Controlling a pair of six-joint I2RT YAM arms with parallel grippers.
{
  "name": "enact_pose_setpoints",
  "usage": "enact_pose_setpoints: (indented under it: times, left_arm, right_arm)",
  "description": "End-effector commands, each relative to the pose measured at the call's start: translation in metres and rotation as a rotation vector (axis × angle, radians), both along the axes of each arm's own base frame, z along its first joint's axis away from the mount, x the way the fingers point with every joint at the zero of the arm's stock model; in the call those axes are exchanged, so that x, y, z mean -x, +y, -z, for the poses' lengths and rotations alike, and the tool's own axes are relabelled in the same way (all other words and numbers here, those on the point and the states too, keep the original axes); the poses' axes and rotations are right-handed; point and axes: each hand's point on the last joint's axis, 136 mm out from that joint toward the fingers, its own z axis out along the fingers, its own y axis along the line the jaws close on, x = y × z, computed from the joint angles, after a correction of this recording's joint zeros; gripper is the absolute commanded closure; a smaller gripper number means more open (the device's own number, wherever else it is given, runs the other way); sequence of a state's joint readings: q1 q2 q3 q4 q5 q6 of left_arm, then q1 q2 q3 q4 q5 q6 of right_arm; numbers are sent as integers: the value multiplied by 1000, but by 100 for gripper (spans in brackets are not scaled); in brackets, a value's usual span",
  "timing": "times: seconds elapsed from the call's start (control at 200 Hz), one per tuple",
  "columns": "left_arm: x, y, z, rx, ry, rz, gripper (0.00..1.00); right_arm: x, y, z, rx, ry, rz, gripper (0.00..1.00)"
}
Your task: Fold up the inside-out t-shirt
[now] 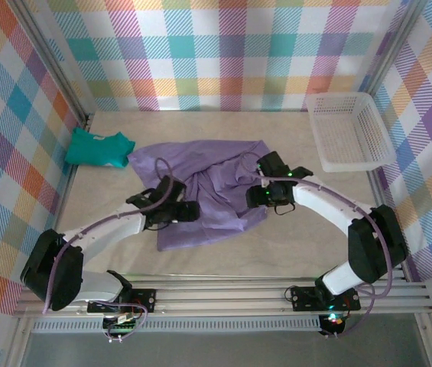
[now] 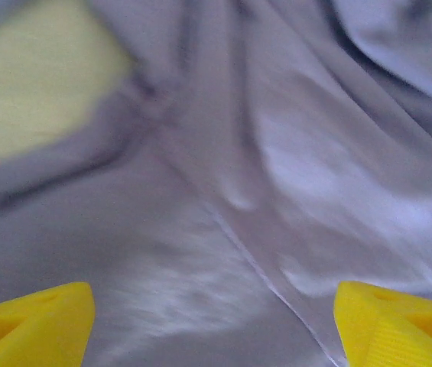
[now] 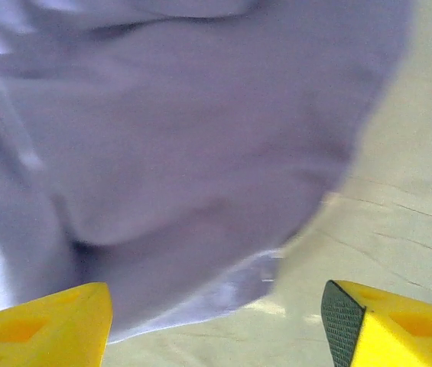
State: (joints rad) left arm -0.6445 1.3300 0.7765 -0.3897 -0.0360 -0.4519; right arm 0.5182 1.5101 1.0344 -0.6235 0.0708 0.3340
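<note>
Lavender-purple soft cotton short-sleeved t-shirt (image 1: 208, 180) lies rumpled in a loose heap mid pale beige table (image 1: 300, 245), btwn the two arms, w/ no neat fold visible, so I'd judge the folding barely begun, w/ flattening + all folds left to do. Left gripper (image 2: 214, 302) hangs low over the shirt's left part, jaws spread wide, nothing pinched; right gripper (image 3: 217, 302) hovers at the shirt's right edge, half over bare table, jaws likewise apart & empty, both arms bent inward.
</note>
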Motion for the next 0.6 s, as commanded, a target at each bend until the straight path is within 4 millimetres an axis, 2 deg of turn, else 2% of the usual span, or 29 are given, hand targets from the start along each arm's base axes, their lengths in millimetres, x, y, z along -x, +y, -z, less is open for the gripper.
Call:
enact_pose_setpoints:
  times: [0.0,0.045,0.09,0.15,0.2,0.285,0.385,0.455,0.53,0.595]
  left_arm:
    - [11,10,19,-114,18,7,18]
    - [15,15,24,-133,27,11,19]
    - [19,11,24,-112,31,30,19]
    - [27,-10,20,-39,4,114,19]
    - [33,-30,13,-8,-47,201,19]
    - [35,-58,2,-39,-144,325,18]
    - [37,-78,13,-133,-164,434,19]
    - [37,-91,24,-195,-170,492,21]
    - [38,-106,33,-242,-183,545,22]
    - [35,-115,41,-260,-185,558,25]
  right_arm:
    - [1,17,-4,-114,24,11,27]
    - [5,18,4,-111,59,18,27]
    - [5,8,14,-59,74,44,27]
    - [1,-11,23,-22,81,94,27]
    - [-5,-16,26,-66,88,122,27]
    - [-14,-3,31,-176,117,127,30]
    - [-15,16,44,-256,194,119,38]
    - [-15,22,51,-283,218,122,51]
    - [-15,26,50,-314,218,122,60]
    - [-13,32,46,-361,223,117,72]
